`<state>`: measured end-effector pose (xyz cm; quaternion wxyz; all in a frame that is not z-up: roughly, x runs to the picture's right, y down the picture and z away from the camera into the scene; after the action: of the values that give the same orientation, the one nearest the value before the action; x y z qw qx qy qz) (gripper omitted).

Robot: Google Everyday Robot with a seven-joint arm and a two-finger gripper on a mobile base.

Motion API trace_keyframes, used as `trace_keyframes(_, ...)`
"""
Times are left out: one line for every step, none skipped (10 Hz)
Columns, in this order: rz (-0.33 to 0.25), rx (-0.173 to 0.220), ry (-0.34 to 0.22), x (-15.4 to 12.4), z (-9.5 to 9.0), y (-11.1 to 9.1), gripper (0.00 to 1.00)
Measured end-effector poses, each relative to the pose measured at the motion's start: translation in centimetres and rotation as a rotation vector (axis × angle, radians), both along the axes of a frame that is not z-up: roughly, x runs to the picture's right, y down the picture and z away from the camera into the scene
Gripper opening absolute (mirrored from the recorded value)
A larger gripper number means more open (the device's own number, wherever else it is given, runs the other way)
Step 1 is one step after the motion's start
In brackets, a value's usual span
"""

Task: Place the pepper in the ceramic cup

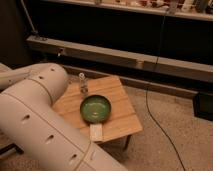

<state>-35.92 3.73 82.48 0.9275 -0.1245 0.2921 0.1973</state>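
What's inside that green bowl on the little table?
The green bowl looks empty, showing only its glossy bottom. The robot's arm covers the table's left side; its gripper is out of view.
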Motion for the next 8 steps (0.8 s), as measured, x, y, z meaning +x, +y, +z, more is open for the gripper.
trace_keyframes(-0.002, -0.003, 0.001, -0.08, 0.27, 0.14, 0.2)
trace_keyframes(-0.004, -0.006, 0.001, -0.22, 0.46, 0.32, 0.2)
trace_keyframes(-0.006, -0.009, -0.001, -0.33, 0.56, 0.42, 0.2)
trace_keyframes(-0.011, -0.017, -0.005, -0.47, 0.67, 0.64, 0.22)
trace_keyframes(-0.014, -0.025, -0.006, -0.53, 0.72, 0.81, 0.31)
trace_keyframes(-0.015, -0.026, -0.002, -0.5, 0.76, 0.83, 0.39)
trace_keyframes(-0.018, -0.022, 0.014, -0.36, 0.81, 0.59, 0.55)
trace_keyframes(-0.018, -0.018, 0.019, -0.35, 0.78, 0.41, 0.61)
